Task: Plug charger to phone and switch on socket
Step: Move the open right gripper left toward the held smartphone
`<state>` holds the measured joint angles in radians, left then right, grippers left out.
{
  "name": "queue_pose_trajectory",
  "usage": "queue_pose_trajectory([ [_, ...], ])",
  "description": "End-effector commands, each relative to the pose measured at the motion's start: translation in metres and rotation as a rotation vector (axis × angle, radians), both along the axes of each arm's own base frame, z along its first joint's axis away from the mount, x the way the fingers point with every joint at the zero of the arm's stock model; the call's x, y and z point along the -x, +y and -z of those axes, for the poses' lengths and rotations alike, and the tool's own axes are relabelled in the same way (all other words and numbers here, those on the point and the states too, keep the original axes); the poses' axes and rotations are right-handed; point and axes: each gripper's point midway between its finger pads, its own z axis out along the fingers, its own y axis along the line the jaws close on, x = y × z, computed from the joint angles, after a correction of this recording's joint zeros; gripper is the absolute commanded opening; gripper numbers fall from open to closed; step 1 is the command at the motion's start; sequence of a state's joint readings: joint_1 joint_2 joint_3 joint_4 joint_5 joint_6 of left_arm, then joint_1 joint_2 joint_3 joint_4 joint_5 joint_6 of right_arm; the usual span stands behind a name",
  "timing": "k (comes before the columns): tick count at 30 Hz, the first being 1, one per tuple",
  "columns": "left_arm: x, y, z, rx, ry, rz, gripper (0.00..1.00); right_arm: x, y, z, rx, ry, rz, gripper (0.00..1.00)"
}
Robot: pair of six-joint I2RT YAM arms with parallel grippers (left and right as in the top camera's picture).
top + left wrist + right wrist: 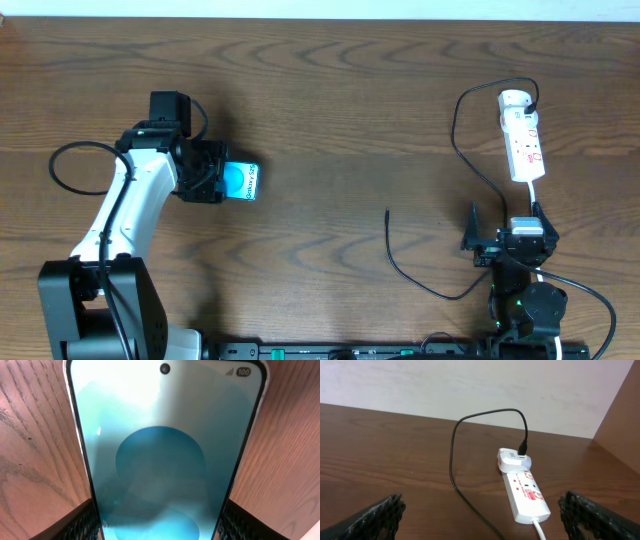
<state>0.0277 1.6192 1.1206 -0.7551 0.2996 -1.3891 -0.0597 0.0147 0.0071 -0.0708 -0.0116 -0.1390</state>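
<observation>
The left gripper is holding the phone, which is raised above the wooden table at the left side, screen up, well apart from everything on the right. In the left wrist view the phone is filling the frame between the two black fingers, and each finger is appearing to press against a long edge of the phone, so this gripper is pinching it by its sides. The screen is showing light blue with a darker round patch and a camera dot at the far end. The right gripper is hovering at the right side just short of the near end of the socket, with its fingers standing spread wide and holding nothing. The socket is lying lengthwise away from that gripper, a round white plug sitting at its far end. The charger is running as a thin black cable from that plug, looping left of the socket, passing near the right gripper and curving back across the table. Its plug tip is resting free on the bare wood between the two arms, touching neither the phone nor a gripper.
</observation>
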Motion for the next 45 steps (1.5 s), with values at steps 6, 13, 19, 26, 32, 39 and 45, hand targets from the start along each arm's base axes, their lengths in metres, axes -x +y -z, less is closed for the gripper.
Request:
queue_pose_trajectory([
  [6,0.001,0.003,0.001,-0.019,0.0,0.005,0.07,0.0,0.0,0.001,-0.02,0.001,-0.002,0.99],
  [13,0.001,0.004,0.001,-0.026,0.0,0.004,0.07,0.0,0.004,0.0,-0.168,-0.01,-0.011,0.99],
  [19,0.001,0.004,0.001,-0.026,-0.001,0.004,0.07,0.001,0.03,-0.017,-0.251,-0.061,-0.164,0.99],
  [26,0.0,0.004,0.0,-0.026,-0.004,0.004,0.07,0.005,0.042,-0.05,-0.262,-0.101,-0.244,0.99],
  [32,0.0,0.004,0.0,-0.026,-0.004,0.005,0.07,-0.012,0.057,-0.073,-0.247,0.013,-0.327,0.99],
  [39,0.0,0.004,0.0,-0.026,-0.004,0.004,0.07,-0.057,0.093,-0.092,-0.366,0.277,-0.543,0.99],
  [45,-0.001,0.004,0.0,-0.026,-0.008,0.004,0.07,-0.087,0.121,-0.075,-0.5,0.66,-0.623,0.99],
])
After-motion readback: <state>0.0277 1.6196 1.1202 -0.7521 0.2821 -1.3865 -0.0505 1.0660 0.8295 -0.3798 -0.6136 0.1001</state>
